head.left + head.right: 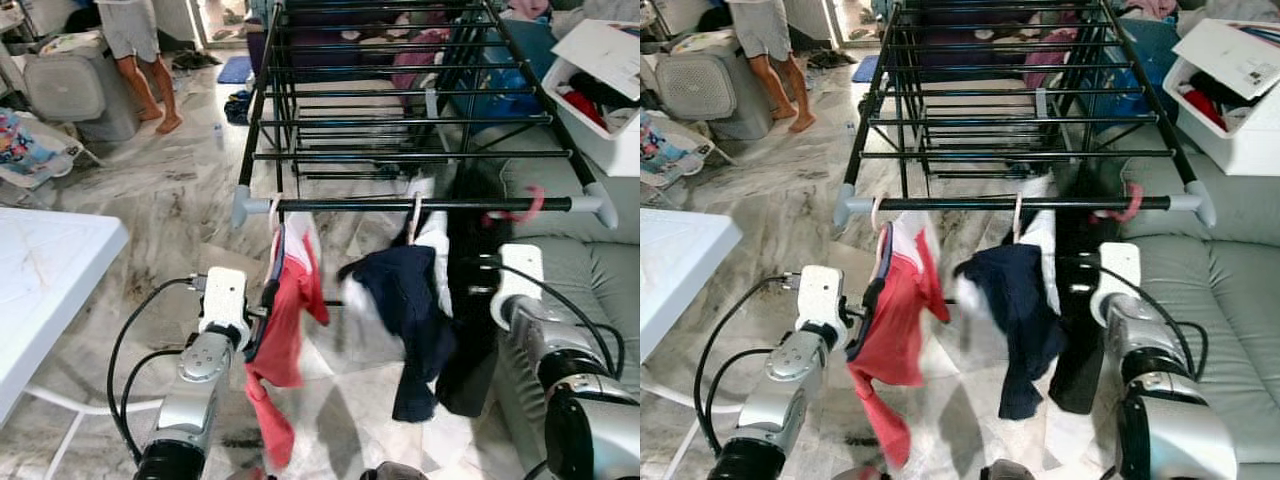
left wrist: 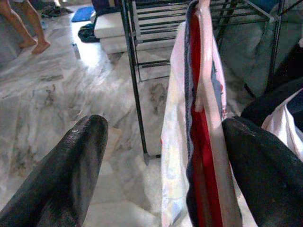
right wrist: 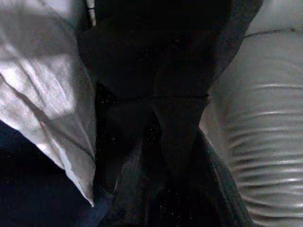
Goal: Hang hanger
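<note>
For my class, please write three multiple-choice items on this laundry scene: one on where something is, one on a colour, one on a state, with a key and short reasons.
1. Where does the red garment hang?
A. On the front rail of the drying rack
B. On the white table
C. On the sofa

2. What colour is the hanger hook at the right end of that rail?
A. Green
B. Pink
C. Yellow

3. How do the left gripper's fingers stand?
A. Shut tight on the rail
B. Open, either side of the red garment
C. Shut on a bottle

Key: 1 A, its hanger hooks over the front rail; 2 B, the pink hook curls over the rail; 3 B, the left wrist view shows both fingers spread apart.
</note>
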You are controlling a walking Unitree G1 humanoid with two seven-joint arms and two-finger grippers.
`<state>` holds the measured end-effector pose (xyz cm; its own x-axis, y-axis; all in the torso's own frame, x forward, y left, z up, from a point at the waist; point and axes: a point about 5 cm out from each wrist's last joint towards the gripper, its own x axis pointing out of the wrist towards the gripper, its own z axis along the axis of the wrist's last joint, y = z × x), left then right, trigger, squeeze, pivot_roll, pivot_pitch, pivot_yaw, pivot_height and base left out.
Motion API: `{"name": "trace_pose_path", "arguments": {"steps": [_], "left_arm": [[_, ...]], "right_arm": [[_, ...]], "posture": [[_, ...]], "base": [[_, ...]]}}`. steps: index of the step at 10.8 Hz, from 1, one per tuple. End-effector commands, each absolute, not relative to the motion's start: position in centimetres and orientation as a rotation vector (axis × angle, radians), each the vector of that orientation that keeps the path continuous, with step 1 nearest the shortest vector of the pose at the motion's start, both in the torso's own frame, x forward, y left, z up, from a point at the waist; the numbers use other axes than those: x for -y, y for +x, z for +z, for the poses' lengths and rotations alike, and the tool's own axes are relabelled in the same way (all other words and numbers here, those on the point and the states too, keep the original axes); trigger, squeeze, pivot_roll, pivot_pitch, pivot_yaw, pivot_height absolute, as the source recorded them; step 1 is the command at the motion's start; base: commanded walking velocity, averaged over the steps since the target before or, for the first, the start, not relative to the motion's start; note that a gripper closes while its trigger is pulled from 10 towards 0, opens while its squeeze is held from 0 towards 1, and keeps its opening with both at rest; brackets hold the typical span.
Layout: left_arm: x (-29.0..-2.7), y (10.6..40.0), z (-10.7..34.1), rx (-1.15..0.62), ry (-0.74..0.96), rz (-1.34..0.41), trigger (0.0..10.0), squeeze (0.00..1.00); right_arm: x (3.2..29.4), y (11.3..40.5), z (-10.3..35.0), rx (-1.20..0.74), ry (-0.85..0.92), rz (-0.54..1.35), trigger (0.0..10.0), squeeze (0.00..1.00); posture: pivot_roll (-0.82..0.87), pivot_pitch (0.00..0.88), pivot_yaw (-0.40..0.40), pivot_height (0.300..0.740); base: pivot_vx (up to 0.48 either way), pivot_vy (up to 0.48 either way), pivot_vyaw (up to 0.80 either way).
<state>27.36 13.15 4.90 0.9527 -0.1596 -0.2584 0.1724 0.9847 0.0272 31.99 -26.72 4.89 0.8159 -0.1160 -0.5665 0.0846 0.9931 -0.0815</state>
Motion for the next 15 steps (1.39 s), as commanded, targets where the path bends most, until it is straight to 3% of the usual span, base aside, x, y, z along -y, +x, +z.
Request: {"name": "trace_pose_path", "arguments": {"steps": [1, 3, 6, 7, 8, 15], "left_arm": [[-13.2, 27.6, 5.2, -0.255, 0.062, -0.165, 10.0, 0.00], [-13.0, 27.5, 5.0, -0.270, 0.065, -0.176, 10.0, 0.00], [-12.7, 27.8, 5.0, -0.272, 0.065, -0.188, 10.0, 0.00], [-12.5, 27.8, 5.0, -0.272, 0.066, -0.191, 10.0, 0.00], [-12.6, 27.8, 5.0, -0.274, 0.071, -0.186, 10.0, 0.00], [-12.6, 27.3, 4.6, -0.271, 0.042, -0.170, 10.0, 0.00]], "right_arm": [[26.7, 32.6, 5.6, -0.583, -0.071, -0.109, 10.0, 0.00], [28.3, 31.6, 5.0, -0.610, -0.051, -0.185, 10.0, 0.00], [28.7, 30.9, 4.3, -0.631, -0.032, -0.231, 10.0, 0.00], [28.5, 30.8, 4.1, -0.631, -0.008, -0.226, 10.0, 0.18], [28.4, 30.8, 4.1, -0.625, -0.003, -0.226, 10.0, 1.00], [28.8, 29.4, 5.3, -0.330, -0.172, -0.270, 10.0, 1.00]], "posture": [[0.00, 0.000, 0.022, 0.740], [-0.01, 0.000, 0.023, 0.740], [-0.02, 0.000, 0.035, 0.740], [-0.02, 0.000, 0.035, 0.740], [-0.02, 0.000, 0.035, 0.740], [-0.05, 0.000, 0.052, 0.740]], "base": [[0.000, 0.000, 0.00], [0.000, 0.000, 0.00], [0.000, 0.000, 0.00], [0.000, 0.000, 0.00], [0.000, 0.000, 0.00], [0.000, 0.000, 0.00]]}}
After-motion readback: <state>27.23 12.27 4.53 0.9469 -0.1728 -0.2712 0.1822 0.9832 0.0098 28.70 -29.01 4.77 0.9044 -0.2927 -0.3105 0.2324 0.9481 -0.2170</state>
